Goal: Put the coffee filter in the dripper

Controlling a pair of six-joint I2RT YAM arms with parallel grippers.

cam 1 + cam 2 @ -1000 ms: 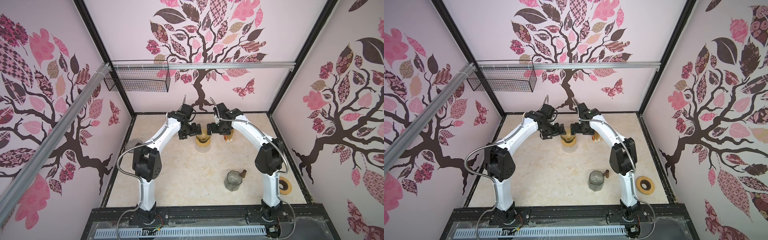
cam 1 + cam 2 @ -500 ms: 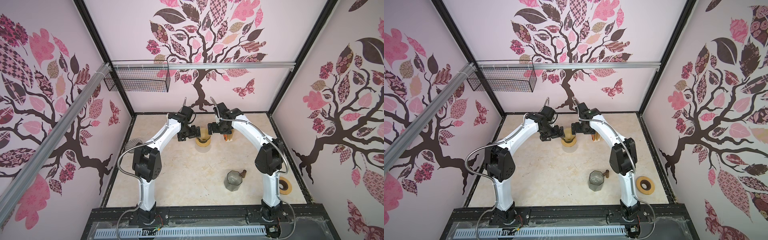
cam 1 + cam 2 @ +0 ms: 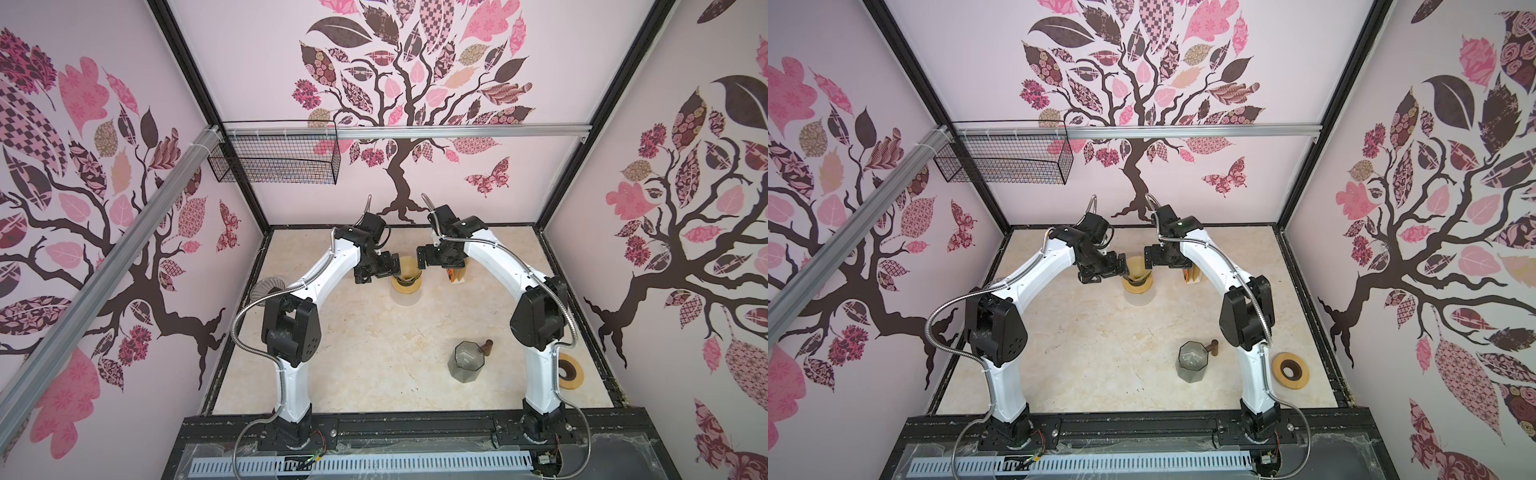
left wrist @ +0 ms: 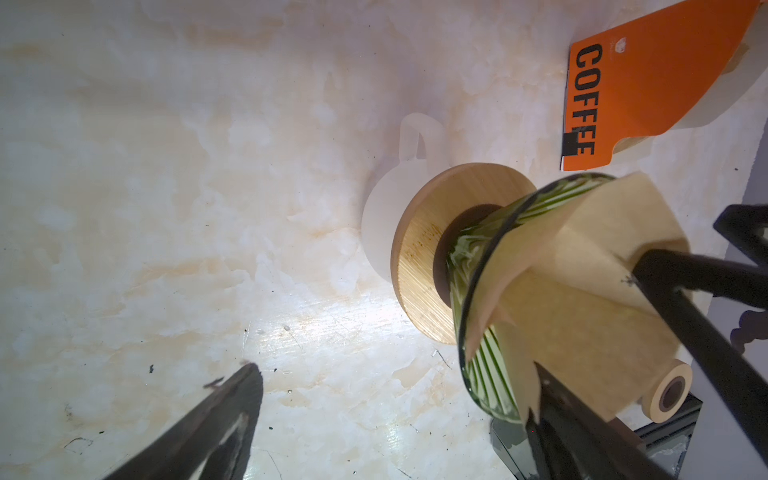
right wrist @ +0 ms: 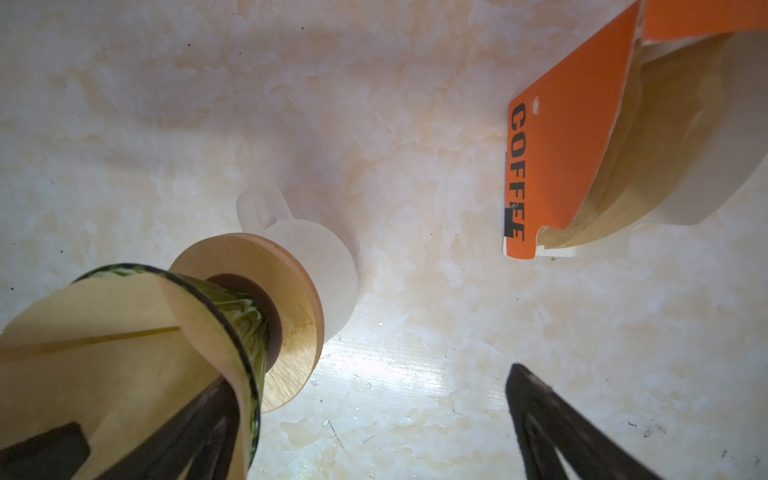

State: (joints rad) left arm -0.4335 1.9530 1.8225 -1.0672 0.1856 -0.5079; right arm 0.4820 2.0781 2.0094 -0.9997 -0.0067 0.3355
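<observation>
While the left gripper (image 3: 395,272) and right gripper (image 3: 420,266) close in from either side on the dripper (image 3: 406,272) in the upper middle of both top views, each has its jaws spread wide and clamps nothing. The tan paper filter (image 4: 582,291) sits in the mouth of the green glass dripper, its edge standing out past the rim, with one fold overlapping. The dripper rests on a wooden collar (image 4: 419,257) set on a frosted white cup (image 4: 378,216), which stands on the marbled table (image 3: 374,353). In the left wrist view one finger (image 4: 224,415) hangs over bare table at lower left, while its mate runs beside the dripper at lower right; whether that one touches the glass cannot be told. In the right wrist view one finger (image 5: 552,424) is clear of everything at lower right, and the other lies at lower left close against the filter by the rim. An orange pack (image 3: 455,274) marked COFFEE lies just right of the dripper, apart from it. A glass mug (image 3: 467,361) and a wooden ring (image 3: 569,370) sit at lower right.
</observation>
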